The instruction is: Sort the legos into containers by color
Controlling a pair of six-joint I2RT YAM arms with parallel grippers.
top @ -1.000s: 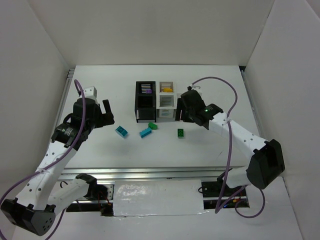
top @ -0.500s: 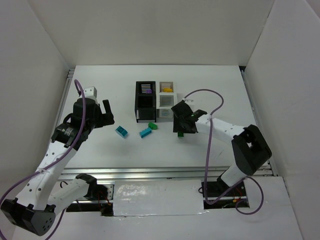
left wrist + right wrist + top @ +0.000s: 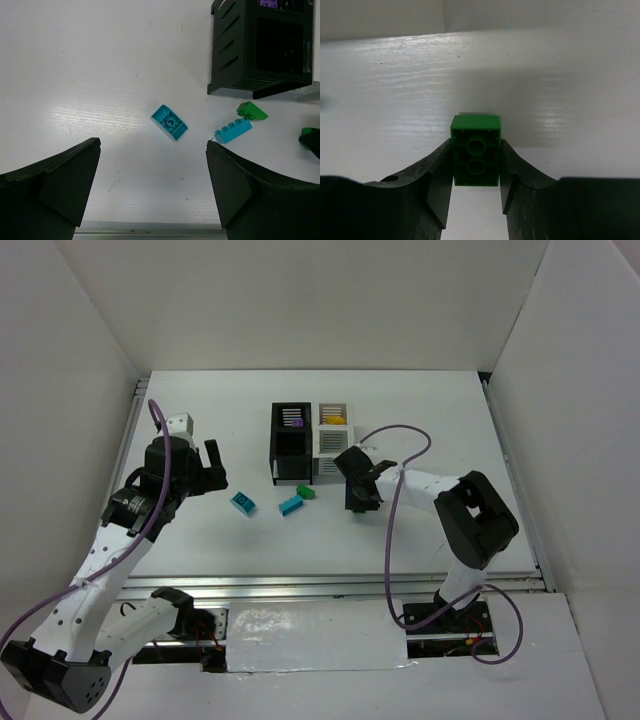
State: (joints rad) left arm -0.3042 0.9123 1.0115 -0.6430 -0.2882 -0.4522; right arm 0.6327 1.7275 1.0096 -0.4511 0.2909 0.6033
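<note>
Just in front of the boxes (image 3: pixel 276 445), on the right side, we find the right claw (image 3: pixel 358 502) tipped down toward the table (image 3: pixel 450 420). Its wrist view shows the jaws drawn in on a green brick (image 3: pixel 475 145). Both fingers (image 3: pixel 442 175) press against the brick's long sides, and the face with two round marks is turned to the camera. We cannot tell whether the brick rests on the table or hangs just clear of it; a shadow lies close behind it. From above, the claw hides the brick almost wholly.

Left claw (image 3: pixel 215 467): over the left part of the table, well apart from the boxes, jaws spread wide, nothing between them but bare table. Its wrist view looks down on three loose pieces. A squarish teal brick (image 3: pixel 169 122) lies nearest the claw. A long teal brick (image 3: pixel 233 131) lies further right, with a green wedge (image 3: pixel 251 111) just beside it, near the front corner of the black boxes.

Boxes: four in a tight square, two black on the left, two white on the right. We see a purple brick (image 3: pixel 292 421) in the back black one and a yellow brick (image 3: pixel 336 420) in the back white one.
</note>
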